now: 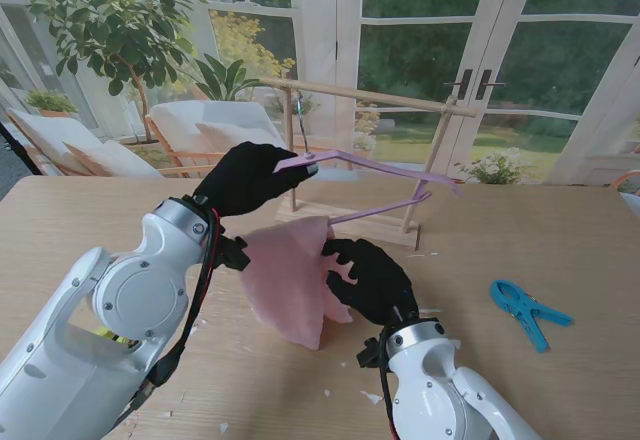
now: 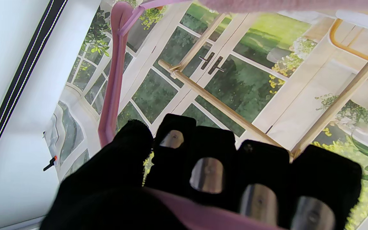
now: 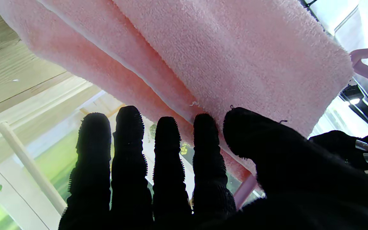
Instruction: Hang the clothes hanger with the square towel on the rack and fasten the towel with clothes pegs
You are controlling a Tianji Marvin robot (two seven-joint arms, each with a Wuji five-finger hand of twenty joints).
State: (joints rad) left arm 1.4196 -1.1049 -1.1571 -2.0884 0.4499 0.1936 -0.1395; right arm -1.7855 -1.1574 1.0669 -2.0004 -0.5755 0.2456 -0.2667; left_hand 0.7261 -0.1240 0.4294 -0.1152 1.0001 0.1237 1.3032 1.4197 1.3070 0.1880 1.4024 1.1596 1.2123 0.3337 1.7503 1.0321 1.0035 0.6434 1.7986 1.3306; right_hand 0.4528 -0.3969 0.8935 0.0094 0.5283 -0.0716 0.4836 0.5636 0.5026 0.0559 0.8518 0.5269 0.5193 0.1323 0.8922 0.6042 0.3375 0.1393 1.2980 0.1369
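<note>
Up off the table, the black-gloved left hand [image 1: 245,178] is clenched around one end of a thin pink plastic clothes hanger [image 1: 385,170], holding it in the air in front of the light wooden drying rack [image 1: 362,97]. In the left wrist view the curled fingers [image 2: 207,150] wrap over a pink bar of the hanger, and another part of it [image 2: 113,73] bends away past them, with the rack's wooden rail [image 2: 216,103] beyond. A soft pink square terry towel [image 1: 290,278] is draped over the hanger's lower bar and hangs in a folded bunch between the two arms, its lowest corner near the pale wooden tabletop [image 1: 520,365]; whether it touches the table I cannot tell.

The black-gloved right hand [image 1: 368,278] is just beside the towel on its right side, fingers part open and bent, gripping nothing. From the right wrist view those fingers [image 3: 167,150] point along the folded towel [image 3: 222,54], the thumb tip against the cloth; the towel's two layers show clearly there, with a pink hanger piece [image 3: 367,68] at its far end.

A blue plastic clothes peg [image 1: 528,310] lies flat on the table to the right, well apart from both hands and from the rack. The hanger is not on the rack's top rail; it is held nearer to me than the rail and lower
</note>
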